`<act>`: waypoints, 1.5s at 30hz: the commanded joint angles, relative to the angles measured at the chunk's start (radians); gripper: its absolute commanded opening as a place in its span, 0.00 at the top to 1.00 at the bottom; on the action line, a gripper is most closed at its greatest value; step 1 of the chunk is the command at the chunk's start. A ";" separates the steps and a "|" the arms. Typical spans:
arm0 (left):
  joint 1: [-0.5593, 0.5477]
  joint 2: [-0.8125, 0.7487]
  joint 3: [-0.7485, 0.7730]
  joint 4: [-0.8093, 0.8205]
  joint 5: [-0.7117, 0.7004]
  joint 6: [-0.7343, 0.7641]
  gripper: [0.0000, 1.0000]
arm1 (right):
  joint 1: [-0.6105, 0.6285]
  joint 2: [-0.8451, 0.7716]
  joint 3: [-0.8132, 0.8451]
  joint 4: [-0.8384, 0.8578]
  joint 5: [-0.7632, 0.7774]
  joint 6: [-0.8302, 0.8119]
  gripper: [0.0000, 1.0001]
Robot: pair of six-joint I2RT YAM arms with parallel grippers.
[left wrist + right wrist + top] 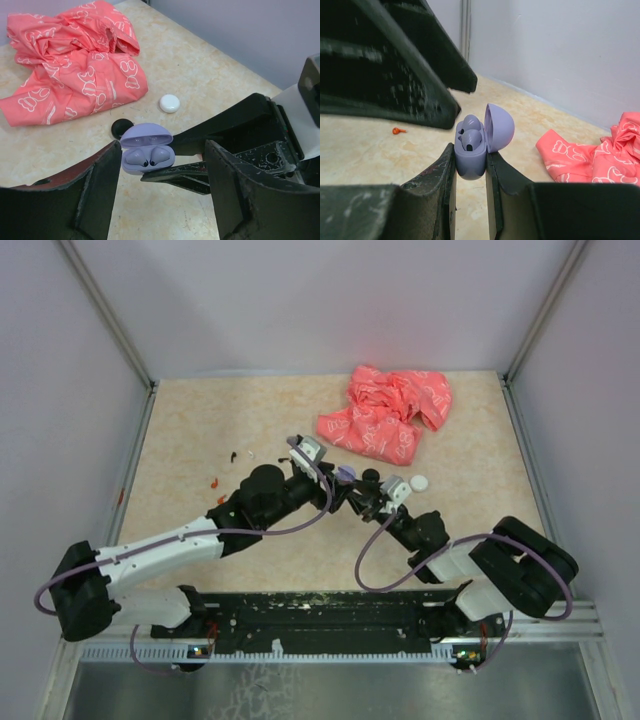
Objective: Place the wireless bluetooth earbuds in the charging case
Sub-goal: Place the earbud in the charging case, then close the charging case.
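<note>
Beige marbled tabletop (200, 420) runs out to plain pale walls (320, 300). Nearest, the scuffed black right fingers (440, 175) pinch the case (470, 160) by its sides, its domed lid (499, 127) hinged back. Two earbuds (160, 156), glossy pale purple like the case, sit side by side in its wells. The left fingers (100, 190) stand wide on either side of it, holding nothing. Insertion looks all but done. The next move likely calls for a light press on the smooth, slippery dome to shut it while the right grip stays firm. Just beyond lie a flat black disc (121, 128) and a shiny white disc (169, 103). Farthest lies a crumpled coral cloth (75, 70) with a white print.
</note>
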 commanded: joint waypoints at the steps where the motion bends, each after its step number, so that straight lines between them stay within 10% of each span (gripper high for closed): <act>1: -0.001 -0.066 0.074 -0.111 0.025 0.011 0.25 | -0.006 -0.057 -0.017 0.108 -0.046 0.033 1.00; 20: 0.223 -0.110 0.141 -0.265 0.668 -0.132 0.00 | -0.057 -0.422 0.057 -0.446 -0.352 0.059 1.00; 45: 0.241 -0.042 0.134 -0.183 0.946 -0.158 0.08 | -0.105 -0.336 0.077 -0.268 -0.480 0.268 1.00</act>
